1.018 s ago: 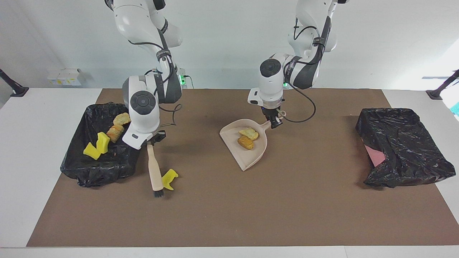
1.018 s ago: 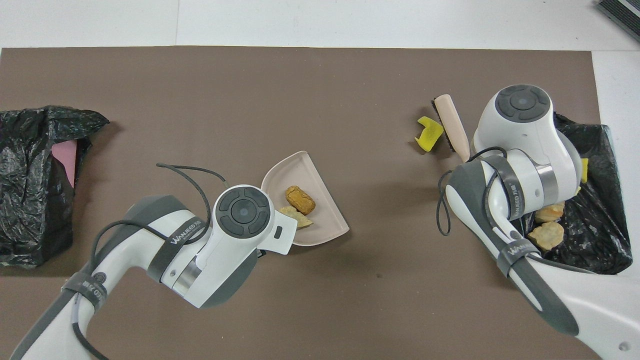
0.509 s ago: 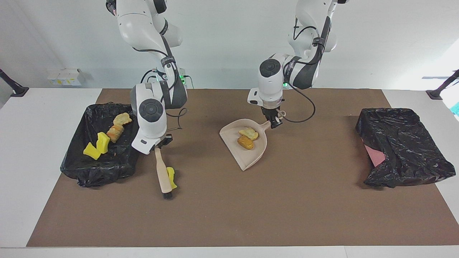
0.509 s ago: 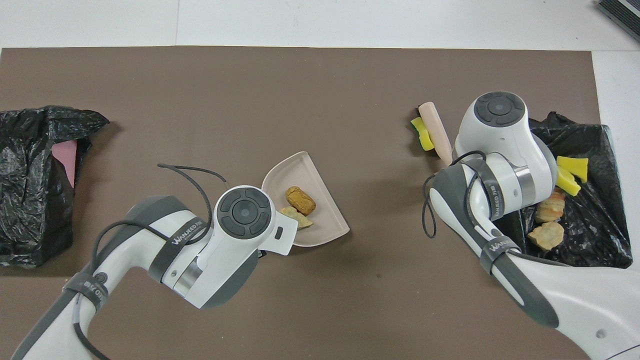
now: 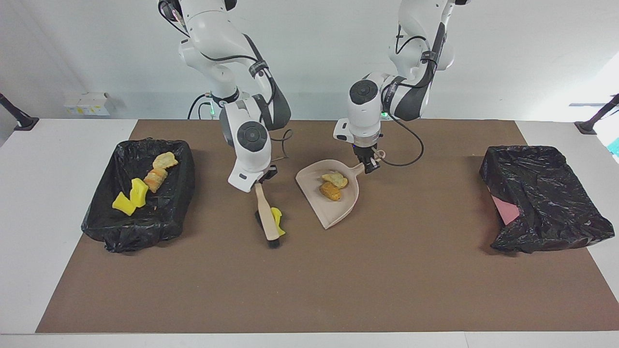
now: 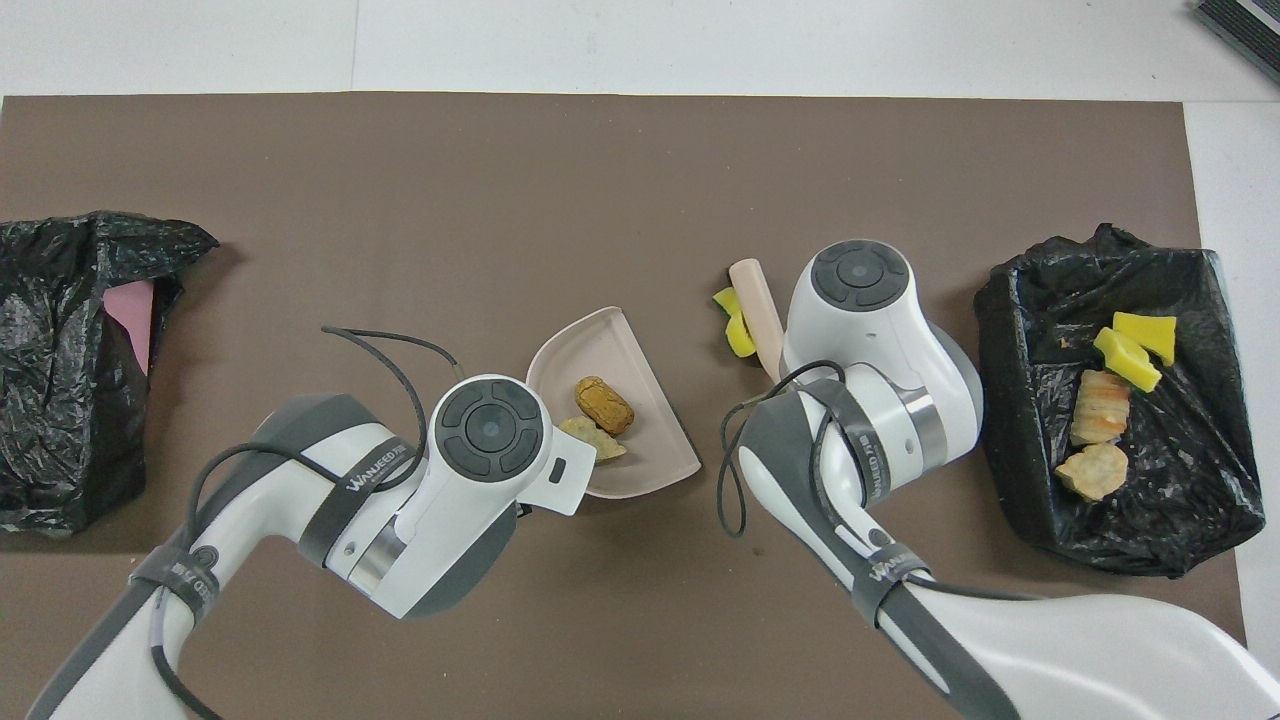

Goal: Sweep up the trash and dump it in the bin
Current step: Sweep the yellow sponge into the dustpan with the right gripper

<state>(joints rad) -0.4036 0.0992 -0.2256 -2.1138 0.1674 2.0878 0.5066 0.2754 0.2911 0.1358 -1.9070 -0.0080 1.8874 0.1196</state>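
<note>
Between the two black-lined bins, near the middle of the brown mat [image 5: 309, 290], the work is a sweep toward the pan; the right gripper [image 5: 263, 180] is clamped on the upper end of a beige brush [image 5: 267, 213], whose handle slants down so that its dark bristles meet the mat, and a yellow foam scrap [image 5: 277, 220] lies just against the brush on the side facing the dustpan [image 5: 338, 212], which suggests the brush is set there to push it in; the left gripper [image 5: 370, 164] is closed on the dustpan's handle, holding the pan low with its open mouth turned toward the brush, apparently to receive the scrap, though whether its lip rests on the mat I cannot tell; the pan and the yellow scrap are near but apart. Inside the dustpan sit two tan-orange bread-like lumps [image 5: 332, 187], touching each other, close to the handle end; the bin at the right arm's end of the table [image 5: 186, 164], lined with a black bag, holds four pieces, two yellow foam chunks [image 5: 130, 197] side by side and two tan bread-like lumps [image 5: 159, 171]; the bin at the left arm's end [image 5: 575, 222] is draped in black plastic with a patch of pink showing at its open side, and no trash is visible in it.
</note>
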